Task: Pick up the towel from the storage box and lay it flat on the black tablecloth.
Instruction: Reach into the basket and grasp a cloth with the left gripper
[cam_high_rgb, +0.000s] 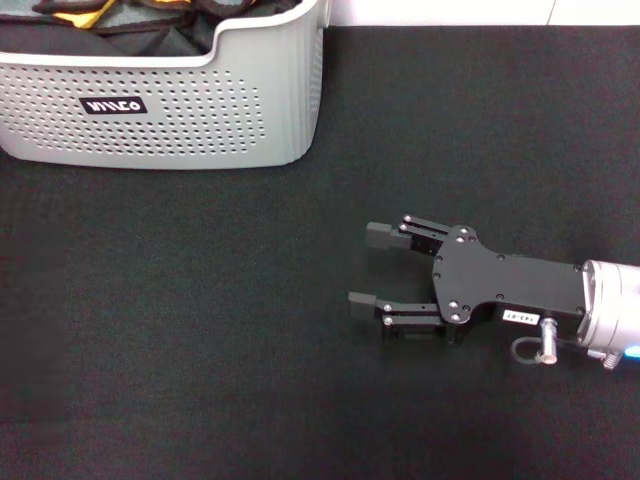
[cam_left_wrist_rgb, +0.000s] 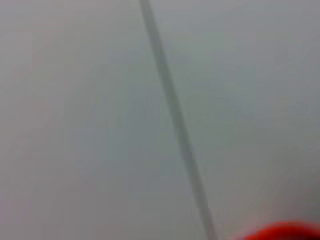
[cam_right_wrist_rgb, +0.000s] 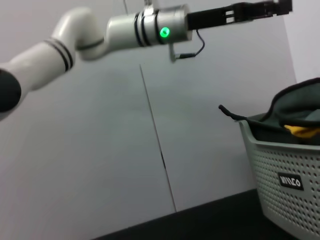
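Note:
The storage box (cam_high_rgb: 170, 110), a pale grey perforated basket with a black label, stands at the far left of the black tablecloth (cam_high_rgb: 200, 330). Dark cloth is heaped inside it, and a yellow fold of the towel (cam_high_rgb: 85, 14) shows among it. In the right wrist view the towel (cam_right_wrist_rgb: 295, 105) appears as grey-green cloth with a yellow patch, bulging above the storage box (cam_right_wrist_rgb: 285, 170) rim. My right gripper (cam_high_rgb: 360, 268) lies low over the tablecloth, right of centre, open and empty, pointing left. My left gripper (cam_right_wrist_rgb: 260, 9) is raised high in the air, well above the box.
Black garments (cam_high_rgb: 150, 40) fill the rest of the box. A pale wall with a vertical seam (cam_right_wrist_rgb: 157, 145) rises behind the table. The left wrist view holds only blurred grey wall (cam_left_wrist_rgb: 100, 120) and a red smear (cam_left_wrist_rgb: 285, 232) at its edge.

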